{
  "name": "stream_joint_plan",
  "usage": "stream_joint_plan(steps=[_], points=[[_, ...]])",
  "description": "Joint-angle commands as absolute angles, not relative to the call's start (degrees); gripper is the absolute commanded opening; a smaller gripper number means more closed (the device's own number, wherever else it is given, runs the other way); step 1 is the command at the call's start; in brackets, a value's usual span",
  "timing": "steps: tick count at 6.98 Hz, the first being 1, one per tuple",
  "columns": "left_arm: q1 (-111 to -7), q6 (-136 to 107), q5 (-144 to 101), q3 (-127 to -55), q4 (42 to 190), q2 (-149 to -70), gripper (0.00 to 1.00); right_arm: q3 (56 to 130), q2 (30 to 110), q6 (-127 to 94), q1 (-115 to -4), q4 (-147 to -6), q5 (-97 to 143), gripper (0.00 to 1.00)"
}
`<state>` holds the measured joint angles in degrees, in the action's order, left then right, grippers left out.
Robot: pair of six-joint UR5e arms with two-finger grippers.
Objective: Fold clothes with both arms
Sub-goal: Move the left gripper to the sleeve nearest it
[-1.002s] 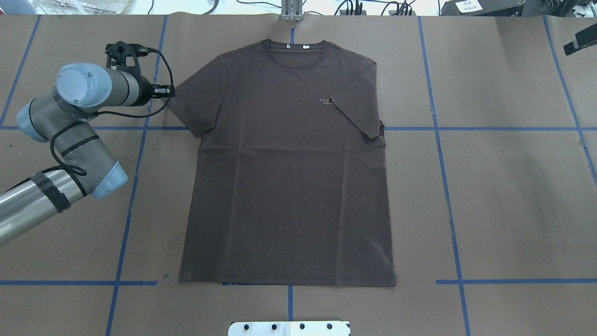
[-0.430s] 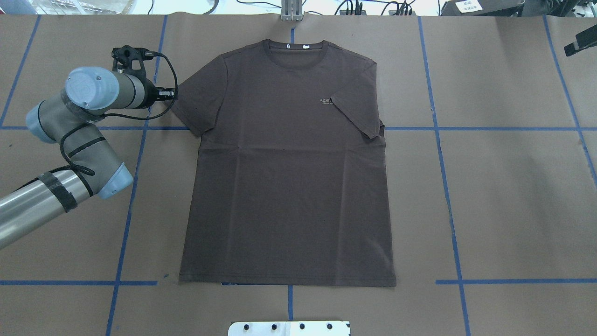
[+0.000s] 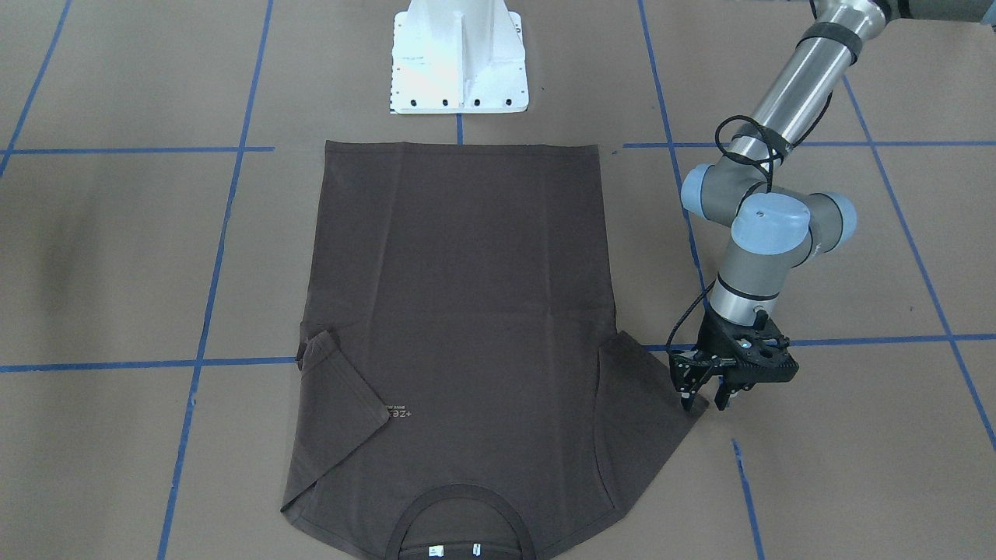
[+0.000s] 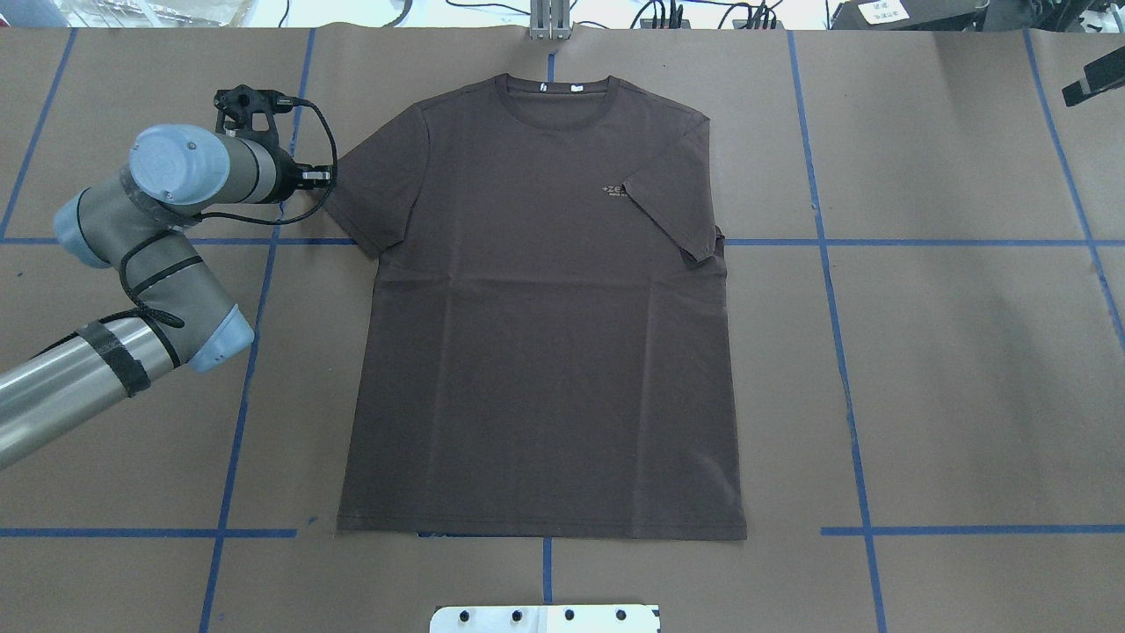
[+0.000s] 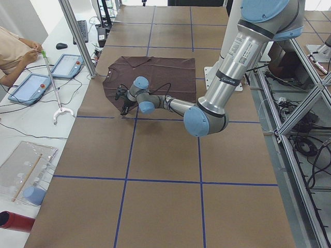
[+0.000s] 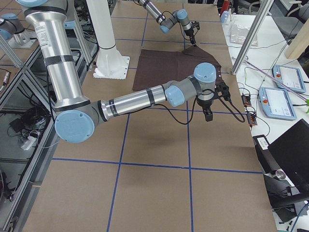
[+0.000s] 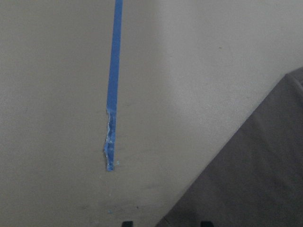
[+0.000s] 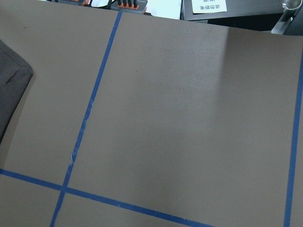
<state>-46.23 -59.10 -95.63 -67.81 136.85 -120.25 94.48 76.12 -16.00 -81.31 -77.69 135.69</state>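
The dark brown T-shirt [image 4: 545, 352] lies flat on the brown table, collar [image 4: 552, 97] at the far side. Its right sleeve [image 4: 668, 202] is folded in over the chest and partly covers the pale logo [image 4: 613, 190]. My left gripper [image 3: 704, 398] points down at the outer tip of the left sleeve [image 3: 654, 389], fingers open and low over the table. It also shows in the overhead view [image 4: 309, 176]. The left wrist view shows the sleeve edge [image 7: 255, 179]. My right gripper [image 6: 207, 113] shows in the exterior right view and at the edge of the overhead view, off the shirt; I cannot tell its state.
The white pedestal base [image 3: 459, 54] stands at the shirt's hem side. Blue tape lines [image 4: 255, 290] cross the brown table cover. Tablets [image 5: 31, 88], a person [image 5: 10, 51] and a metal post [image 5: 77, 36] are at the far edge.
My left arm has come down a little, toward the left sleeve. The shirt has not moved.
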Motion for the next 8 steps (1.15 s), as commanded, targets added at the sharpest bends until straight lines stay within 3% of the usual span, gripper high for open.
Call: stream_joint_plan(steps=[1,5,6,8], points=[[-46.2,-59.0,-95.6,-67.6,136.8,-120.4,0.54,94.5,76.0,-16.0,-81.4,-77.7,135.6,1.00],[-45.4,-58.8,-94.8,-67.6,136.8,-120.3,0.38,94.5,75.9,-16.0,-81.3,-77.8,135.7,1.00],[-45.4,-58.8,-94.8,-67.6,136.8,-120.3,0.03,94.4,75.9,-16.0,-81.3,-77.8,135.7,1.00],[-45.4,-58.9,-94.9,-68.3,136.5,-121.4,0.00,94.5,75.9,-16.0,-81.3,-77.8,135.8,1.00]])
